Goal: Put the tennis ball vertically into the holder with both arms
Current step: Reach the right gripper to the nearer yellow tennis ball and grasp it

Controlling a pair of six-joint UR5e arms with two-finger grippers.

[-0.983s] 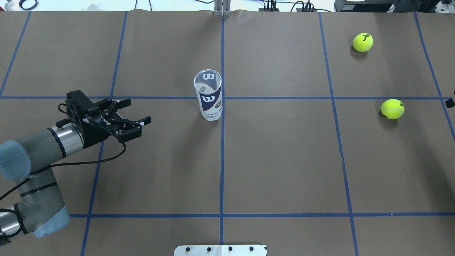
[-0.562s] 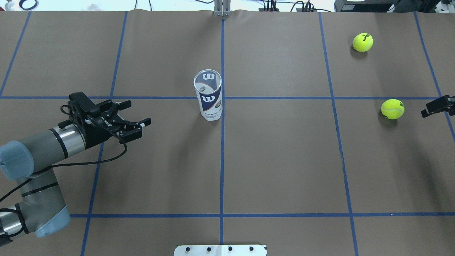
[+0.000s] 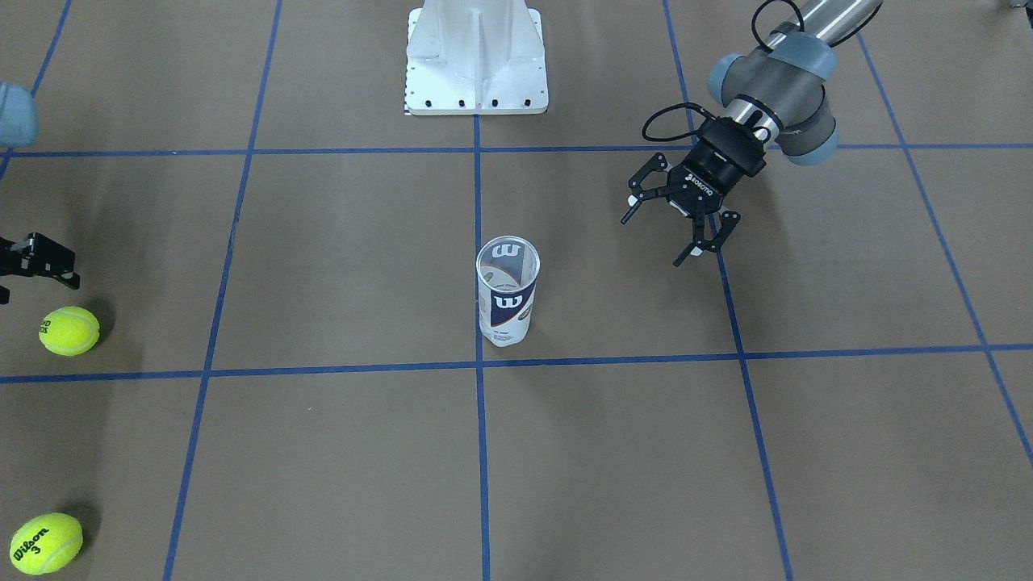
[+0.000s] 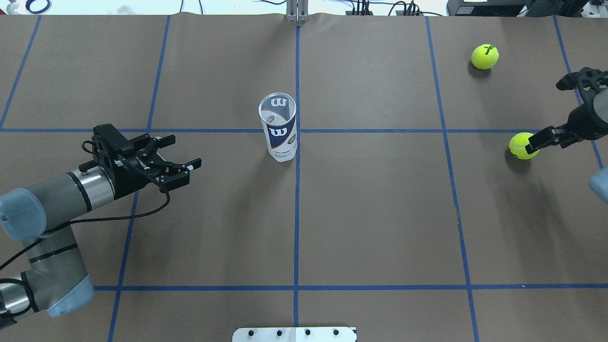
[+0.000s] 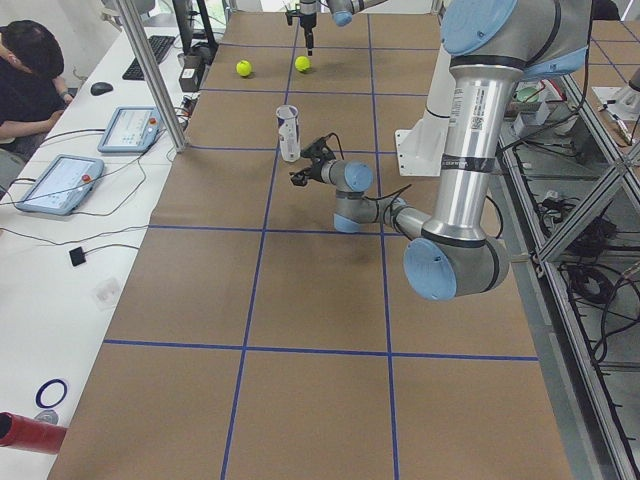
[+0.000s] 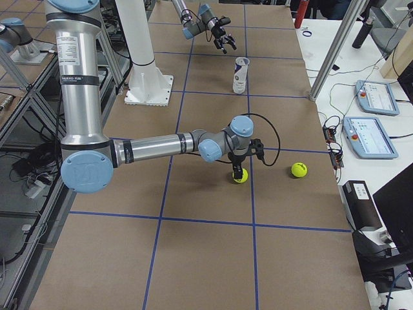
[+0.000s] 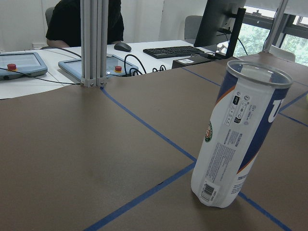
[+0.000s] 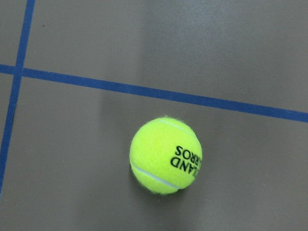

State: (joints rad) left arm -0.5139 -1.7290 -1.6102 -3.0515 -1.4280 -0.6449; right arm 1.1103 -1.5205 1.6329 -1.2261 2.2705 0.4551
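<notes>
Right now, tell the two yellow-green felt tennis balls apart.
The nearer yellow-green tennis ball lies on the robot's side of the blue tape line, the farther tennis ball beyond it. The black right gripper hangs over the nearer ball; the farther ball lies alone. Both lie ungripped.

Left arm: the forearm runs roughly level and the wrist is turned toward the centre. Left gripper lies near horizontal, its fingers spread apart with nothing between them. Right arm extends long and low, and its wrist is bent downward. Right gripper points down with fingers spread wide, and nothing is gripped.
</notes>
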